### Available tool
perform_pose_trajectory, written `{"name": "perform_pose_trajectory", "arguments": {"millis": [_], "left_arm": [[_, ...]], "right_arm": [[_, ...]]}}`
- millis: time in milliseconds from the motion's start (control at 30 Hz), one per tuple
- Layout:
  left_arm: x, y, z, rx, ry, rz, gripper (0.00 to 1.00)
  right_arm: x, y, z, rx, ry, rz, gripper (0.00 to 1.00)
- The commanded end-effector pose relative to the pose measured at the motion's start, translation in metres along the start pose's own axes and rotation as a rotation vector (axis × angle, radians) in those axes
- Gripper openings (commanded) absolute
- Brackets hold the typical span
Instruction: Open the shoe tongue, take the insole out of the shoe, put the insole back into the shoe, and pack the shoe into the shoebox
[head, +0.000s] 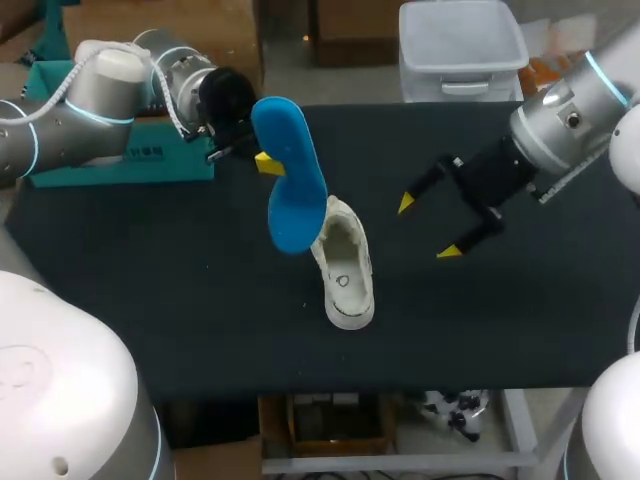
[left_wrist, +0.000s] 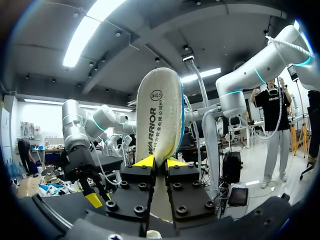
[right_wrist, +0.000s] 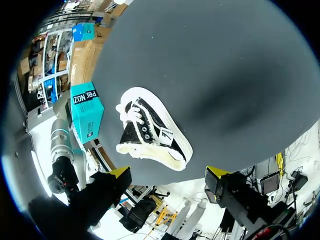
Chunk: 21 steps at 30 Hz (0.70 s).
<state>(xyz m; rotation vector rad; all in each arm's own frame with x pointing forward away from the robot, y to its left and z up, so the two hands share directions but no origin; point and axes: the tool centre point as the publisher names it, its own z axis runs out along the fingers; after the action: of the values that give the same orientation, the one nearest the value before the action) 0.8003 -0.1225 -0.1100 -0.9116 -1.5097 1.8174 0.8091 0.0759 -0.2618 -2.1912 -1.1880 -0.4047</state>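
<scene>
Tabletop (head: 180, 290) is dark and plain, stretching wide under both arms. A teal shoebox (head: 120, 165) sits at its far left, below the left arm.

The shoe (head: 345, 265) rests near the middle of the tabletop, with its long axis running from the far edge toward the near edge and leaning slightly right. Its opening shows from above. In the right wrist view its black side with eyelets and its white sole face the camera. I cannot tell for sure which end is the toe.

The left gripper (head: 262, 160) has its fingers closed on the blue insole (head: 290, 170), pinching it near its middle. The insole is off the tabletop, its length slanting down toward the shoe's far end. Whether it touches the shoe is not clear. In the left wrist view it stands upright between the yellow tips, pale underside showing.

The right gripper (head: 428, 227) hangs to the right of the shoe, its fingers spread wide with nothing between them.
</scene>
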Motion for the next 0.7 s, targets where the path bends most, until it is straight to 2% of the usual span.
{"name": "perform_pose_trajectory", "arguments": {"millis": [33, 233, 300, 333, 400, 700], "left_arm": [[-0.002, 0.003, 0.000, 0.008, 0.009, -0.008, 0.00], [-0.008, 0.007, 0.003, 0.007, 0.047, -0.020, 0.00], [-0.009, 0.007, 0.004, 0.004, 0.054, -0.019, 0.00], [-0.010, 0.008, 0.004, 0.002, 0.057, -0.019, 0.00], [-0.011, 0.009, 0.005, -0.015, 0.065, -0.014, 0.00], [-0.005, 0.022, 0.015, -0.104, 0.160, 0.119, 0.00]], "right_arm": [[0.002, 0.002, -0.001, 0.016, -0.007, -0.001, 1.00], [0.002, 0.002, -0.001, 0.016, -0.007, -0.001, 1.00], [0.004, 0.003, 0.003, 0.071, -0.023, 0.093, 1.00], [0.006, 0.003, 0.003, 0.079, 0.008, 0.132, 1.00], [0.008, 0.002, 0.002, 0.085, 0.011, 0.214, 1.00], [0.014, -0.009, 0.015, 0.153, 0.092, 0.349, 1.00]]}}
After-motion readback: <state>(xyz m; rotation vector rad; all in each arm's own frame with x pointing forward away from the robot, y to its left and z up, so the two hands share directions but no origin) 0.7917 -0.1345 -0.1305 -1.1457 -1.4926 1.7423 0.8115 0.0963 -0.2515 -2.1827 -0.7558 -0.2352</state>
